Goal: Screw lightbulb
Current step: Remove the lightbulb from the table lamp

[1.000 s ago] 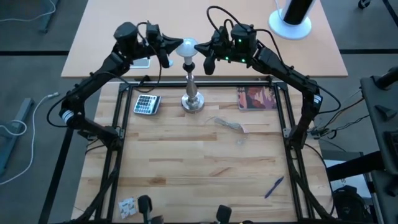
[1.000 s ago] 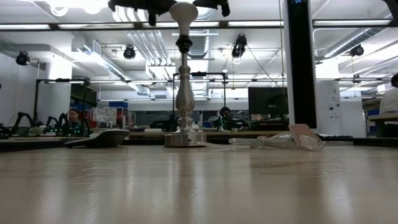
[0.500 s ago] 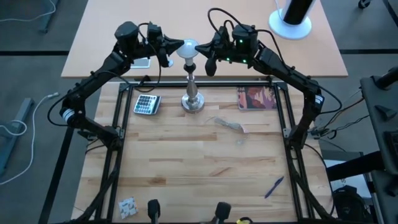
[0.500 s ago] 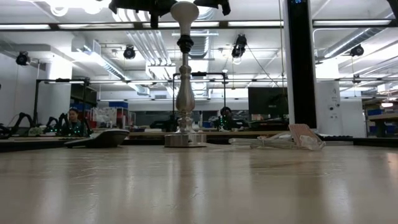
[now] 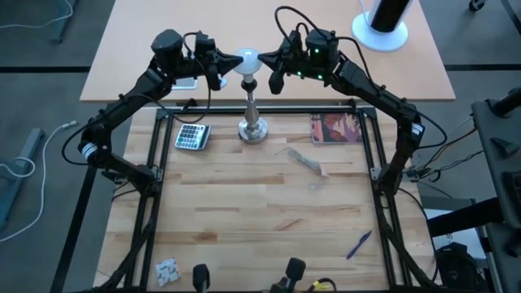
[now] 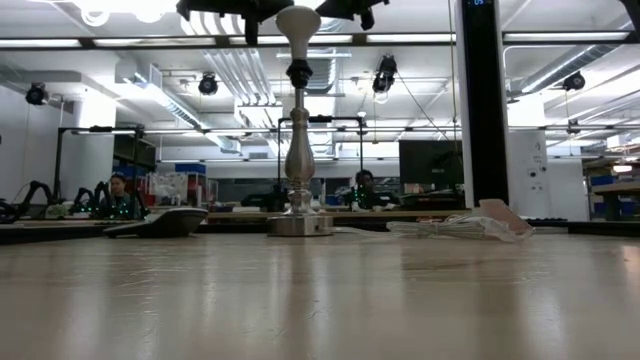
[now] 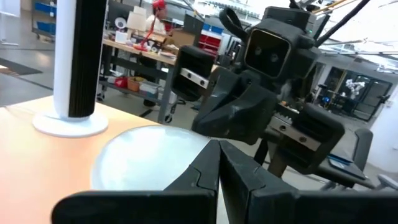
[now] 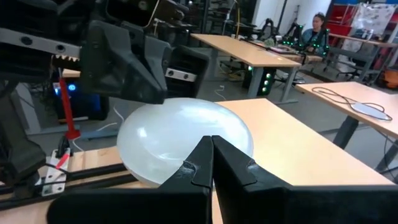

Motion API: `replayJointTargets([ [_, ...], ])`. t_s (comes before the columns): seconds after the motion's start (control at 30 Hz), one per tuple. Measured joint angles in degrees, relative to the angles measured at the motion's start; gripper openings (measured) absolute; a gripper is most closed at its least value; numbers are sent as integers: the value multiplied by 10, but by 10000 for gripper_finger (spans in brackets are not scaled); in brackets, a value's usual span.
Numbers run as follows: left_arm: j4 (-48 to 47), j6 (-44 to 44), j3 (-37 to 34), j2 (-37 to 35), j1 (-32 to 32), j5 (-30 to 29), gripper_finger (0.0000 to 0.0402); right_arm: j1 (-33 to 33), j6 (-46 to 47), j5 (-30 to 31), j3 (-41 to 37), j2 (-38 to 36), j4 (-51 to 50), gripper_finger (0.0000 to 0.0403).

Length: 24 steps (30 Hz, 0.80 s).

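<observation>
High view — lightbulb (image 5: 247, 60), top centre, is flanked by both grippers, jaws together; it should be turned gently, kept upright.

A calculator (image 5: 192, 136), a book (image 5: 335, 129) and a pen (image 5: 359, 243) lie on the table (image 5: 260, 220).

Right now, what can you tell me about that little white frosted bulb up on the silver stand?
The small white frosted pear-shaped lightbulb sits upright on the black socket of the slim silver metal lamp stand, which stands at the far edge of the wooden table. Its glass looks smooth and matt; its screw base cannot be seen. The left gripper and right gripper, both shut, point their tips at it from opposite sides, very close. Whether they touch it cannot be told.
</observation>
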Motion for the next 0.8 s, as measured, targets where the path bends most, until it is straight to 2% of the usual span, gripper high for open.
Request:
replayJointTargets([
  [0.47,64,-40,0,-13,0,-5,0,0,41,3,28,-1,1,0],
  [0.8,43,31,0,-17,33,-78,0,0,65,-3,42,-3,-6,0],
])
